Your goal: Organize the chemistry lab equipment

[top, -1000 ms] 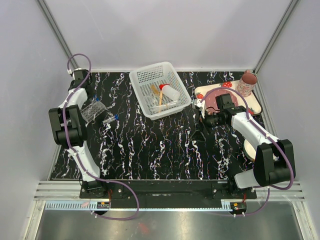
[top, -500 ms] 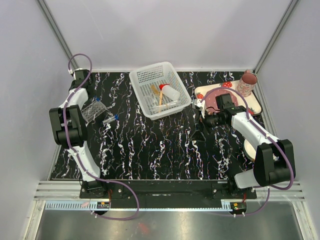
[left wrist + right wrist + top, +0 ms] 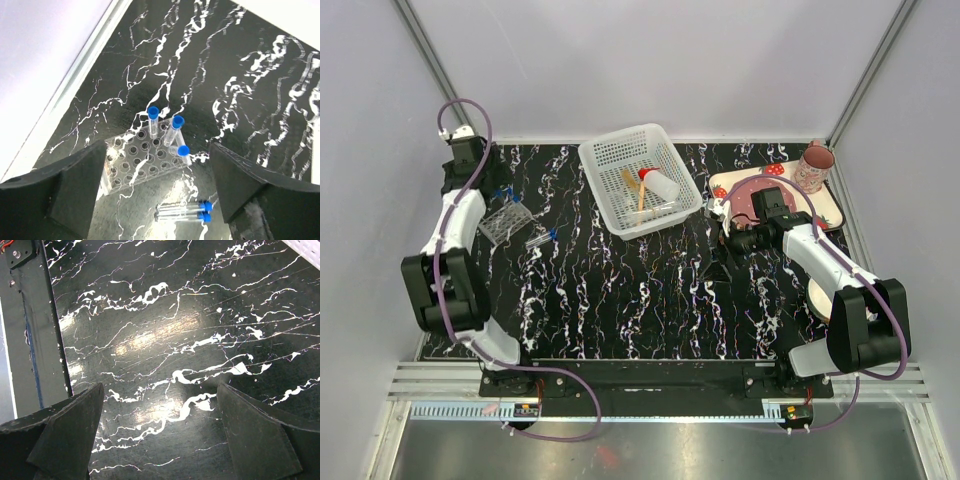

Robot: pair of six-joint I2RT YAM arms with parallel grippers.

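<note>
1. the left gripper (image 3: 157,150) is hovering above the far left part of the black marbled table (image 3: 650,290). its jaws are standing wide apart and are gripping nothing.
2. the clear tube rack (image 3: 140,157) is sitting flat on the table directly below the left gripper, and in the wrist view it is showing between the two fingers (image 3: 80,185).
3. three blue-capped tubes (image 3: 175,127) are standing in holes at the far end of the tube rack, each leaning slightly. the other holes are showing no tubes.
4. two loose tubes (image 3: 182,211) with blue caps are lying side by side on the table, just to the right of the tube rack and apart from it.
5. the right gripper (image 3: 160,387) is hanging over bare table surface right of centre. its jaws are spread wide with nothing between them.
6. the white basket (image 3: 610,160) is resting at the far centre of the table. the red-capped squeeze bottle (image 3: 660,183) is lying inside it on its side, with the wooden sticks (image 3: 632,185) just to its left.
7. the strawberry-print tray (image 3: 825,205) is sitting at the far right, beyond the right gripper, and the pink mug (image 3: 814,165) is standing on its far right corner.
</note>
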